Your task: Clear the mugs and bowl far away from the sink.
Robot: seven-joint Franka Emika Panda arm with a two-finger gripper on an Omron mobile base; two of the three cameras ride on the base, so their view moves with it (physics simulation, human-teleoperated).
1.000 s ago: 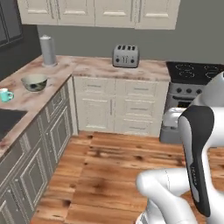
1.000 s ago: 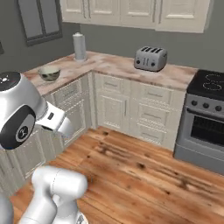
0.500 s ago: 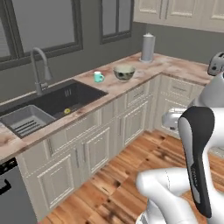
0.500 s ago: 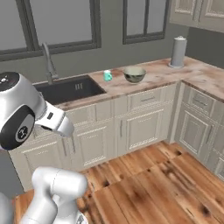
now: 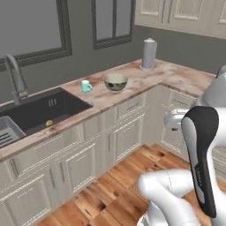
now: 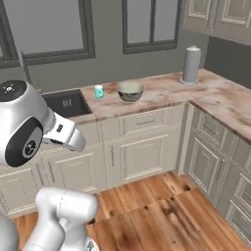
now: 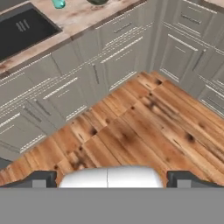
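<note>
A teal mug (image 5: 86,86) stands on the marble counter just right of the sink (image 5: 37,110). The pale grey-green bowl (image 5: 115,82) sits a little further right on the same counter. A small yellow mug (image 5: 49,122) lies inside the dark basin near its front wall. From the right base view the teal mug (image 6: 99,91) and bowl (image 6: 130,91) stand side by side. My gripper (image 7: 112,179) is open, its two dark fingertips (image 7: 41,178) wide apart with nothing between them. It hangs over the wooden floor, well short of the counter. The teal mug (image 7: 58,3) is at the top edge of the hand view.
A curved grey faucet (image 5: 15,79) rises behind the sink, and a ribbed rack (image 5: 6,132) lies in its left part. A grey paper towel roll (image 5: 149,54) stands at the counter's corner. The counter turns along the right wall (image 6: 220,105). Cream cabinets (image 7: 109,57) face the floor.
The whole picture has swung: the base has moved, and the view has gone from the toaster and stove corner to the sink counter. The bowl looks about as near as before. The gripper stays open.
</note>
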